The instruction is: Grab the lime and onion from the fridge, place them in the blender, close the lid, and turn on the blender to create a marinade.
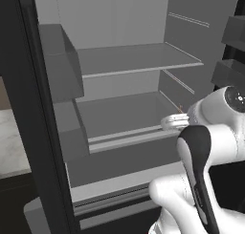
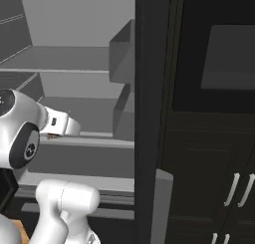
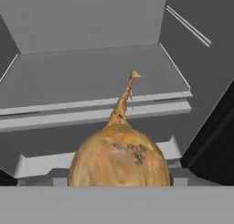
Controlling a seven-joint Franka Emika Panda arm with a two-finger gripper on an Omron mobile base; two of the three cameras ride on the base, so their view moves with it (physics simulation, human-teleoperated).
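Observation:
The onion (image 3: 119, 159), golden-brown with a dry stalk pointing up, sits close in front of the hand camera and hides the fingertips. My gripper (image 1: 173, 122) is shut on the onion, held in the air just in front of the open fridge (image 1: 139, 61), at the height of its lower shelf (image 3: 91, 77). The onion's stalk tip (image 1: 180, 107) pokes out beside the hand. In the right base view the hand (image 2: 61, 124) reaches toward the grey shelves (image 2: 74, 59). The lime, blender and lid are out of view.
Grey door bins (image 1: 60, 61) stand on the fridge's left door. The black fridge frame (image 2: 149, 113) rises right of the arm, with dark cabinets and handles (image 2: 233, 188) beyond. A marble counter (image 1: 12, 142) lies at the far left.

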